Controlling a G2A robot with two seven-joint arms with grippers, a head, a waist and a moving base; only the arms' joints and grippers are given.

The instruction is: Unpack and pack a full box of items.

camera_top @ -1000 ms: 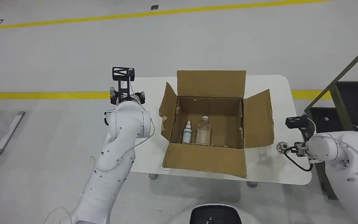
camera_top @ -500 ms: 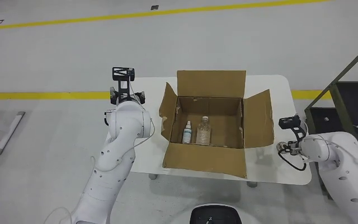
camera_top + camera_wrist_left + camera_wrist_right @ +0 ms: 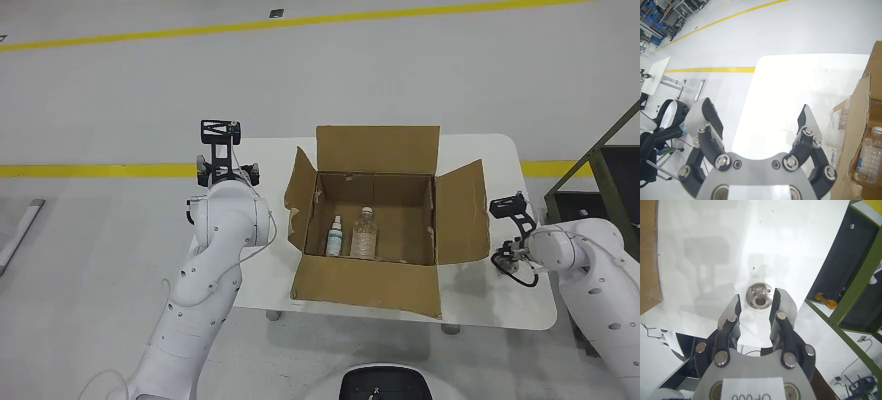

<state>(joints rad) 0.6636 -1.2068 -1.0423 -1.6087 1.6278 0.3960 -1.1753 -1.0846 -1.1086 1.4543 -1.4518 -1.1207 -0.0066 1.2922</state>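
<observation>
Left pincer (image 3: 220, 130) is spread, over the bench's (image 3: 270, 260) left end, beside the open box (image 3: 375, 270). The box sits mid-bench with flaps out. Inside it are a small bottle (image 3: 334, 236) and a clear bottle (image 3: 364, 234), side by side, long axes parallel, caps toward the far wall. Right of the box a metal flange (image 3: 759, 298) lies flat, bore up, with the right pincer (image 3: 757, 294) spread above it, not touching; a green rack (image 3: 600, 170) stands just beyond.

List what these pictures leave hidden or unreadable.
- Brown cardboard box: floor strip behind its near wall, top view.
- Clear plastic bottle: left wrist view, torn flap covers its side.
- Round steel flange: right wrist view cannot show whether the open right gripper touches it.
</observation>
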